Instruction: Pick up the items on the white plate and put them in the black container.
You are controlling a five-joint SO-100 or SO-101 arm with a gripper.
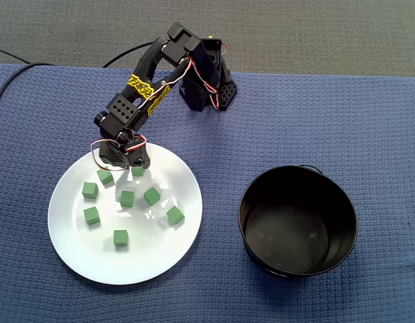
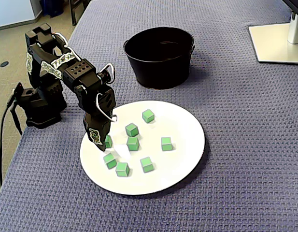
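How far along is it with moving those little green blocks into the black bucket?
Nothing looks done yet: the black bucket looks empty in both fixed views, and eight green cubes lie on the white plate. In hand: the claw is lowered at the plate's edge right beside the nearest cube, but I cannot tell whether it grips it. Left: all eight cubes.

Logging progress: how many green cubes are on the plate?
8, in a fixed view, on the white plate: one green cube at the gripper, two left of it, three mid-plate, two lower. Gripper may hide another.
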